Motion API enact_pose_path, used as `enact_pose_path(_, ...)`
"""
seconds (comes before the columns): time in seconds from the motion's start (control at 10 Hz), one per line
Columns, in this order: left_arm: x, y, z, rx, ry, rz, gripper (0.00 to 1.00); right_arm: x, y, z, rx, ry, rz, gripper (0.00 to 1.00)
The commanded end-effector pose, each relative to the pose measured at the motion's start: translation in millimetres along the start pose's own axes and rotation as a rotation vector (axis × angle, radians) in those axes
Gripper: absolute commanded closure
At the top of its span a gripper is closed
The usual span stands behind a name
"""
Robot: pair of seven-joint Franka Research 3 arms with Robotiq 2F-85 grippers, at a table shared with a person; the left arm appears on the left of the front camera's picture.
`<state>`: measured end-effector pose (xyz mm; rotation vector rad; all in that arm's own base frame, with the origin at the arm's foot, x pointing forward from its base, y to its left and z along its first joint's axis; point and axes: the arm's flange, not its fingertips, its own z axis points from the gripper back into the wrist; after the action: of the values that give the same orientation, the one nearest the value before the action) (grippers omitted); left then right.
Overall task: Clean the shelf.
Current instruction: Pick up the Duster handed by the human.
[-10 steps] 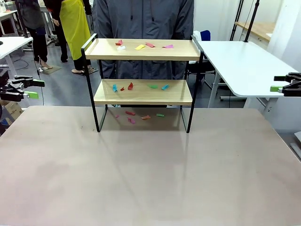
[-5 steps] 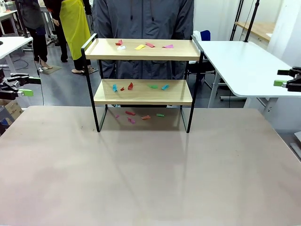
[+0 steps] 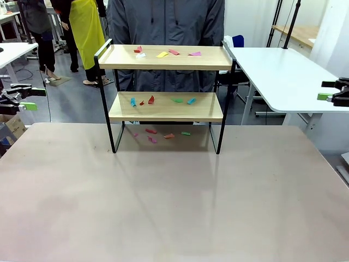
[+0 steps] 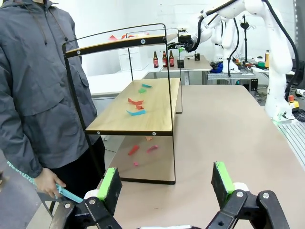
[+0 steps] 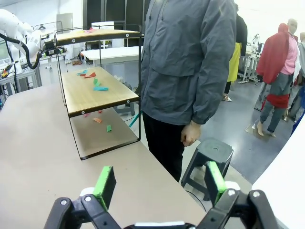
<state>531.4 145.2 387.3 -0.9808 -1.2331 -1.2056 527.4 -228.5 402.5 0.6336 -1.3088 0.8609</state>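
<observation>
One shelf [image 3: 166, 114], fifteen paper scraps [image 3: 151, 131]

A pale beige desk [image 3: 174, 207] carries, at its far middle, a two-tier shelf of light wooden boards in a black metal frame [image 3: 163, 112]. Small coloured scraps [image 3: 162, 54], possibly paper, lie on both boards and on the desk beneath.

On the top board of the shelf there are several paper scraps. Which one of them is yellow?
The yellow scrap, just right of the white scrap on the top board of the shelf. The others there are red, white or pink.
</observation>
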Motion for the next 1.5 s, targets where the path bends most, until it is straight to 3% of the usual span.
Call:
enact_pose_path(0.0,0.0,-0.7,0.0,-0.006,0.005,0.0,0.0,2.0,0.0,-0.3,-0.001,-0.003,0.003,0.0)
enact_pose_path(1.4,0.0,-0.7,0.0,-0.006,0.005,0.0,0.0,2.0,0.0,-0.3,-0.001,-0.003,0.003,0.0)
